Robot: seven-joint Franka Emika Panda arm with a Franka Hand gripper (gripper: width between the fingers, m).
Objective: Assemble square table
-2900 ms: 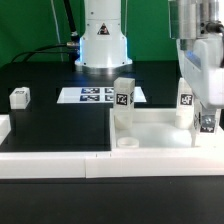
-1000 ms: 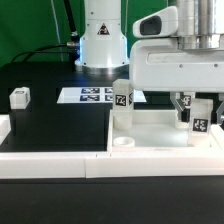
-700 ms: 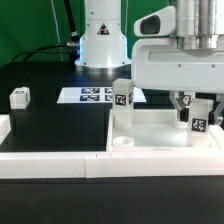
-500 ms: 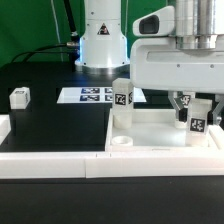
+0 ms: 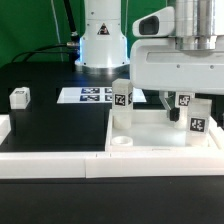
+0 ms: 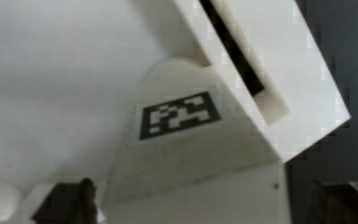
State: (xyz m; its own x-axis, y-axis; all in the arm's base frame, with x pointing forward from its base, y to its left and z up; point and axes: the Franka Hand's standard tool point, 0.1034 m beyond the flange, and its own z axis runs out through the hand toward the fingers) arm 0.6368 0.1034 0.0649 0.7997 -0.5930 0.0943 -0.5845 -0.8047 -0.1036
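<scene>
The white square tabletop [image 5: 150, 130] lies on the black table at the exterior view's right. One tagged leg [image 5: 122, 98] stands in its far left corner. A second leg [image 5: 185, 101] stands at the far right. A third leg [image 5: 197, 126] stands near the right front, under my hand. My gripper [image 5: 191, 110] straddles this third leg with the fingers spread. In the wrist view the leg [image 6: 194, 130] sits between the two dark fingers [image 6: 78, 200], with gaps on both sides. A fourth leg [image 5: 19, 97] lies loose at the left.
The marker board [image 5: 95, 96] lies behind the tabletop, before the robot base [image 5: 102, 45]. Long white bars [image 5: 50, 160] edge the front of the black surface. An empty round socket [image 5: 125, 143] shows at the tabletop's front left corner.
The fingers have spread apart, letting go of the leg at the right front. The far right leg's tag now shows beside the finger. The hand has hardly moved.
</scene>
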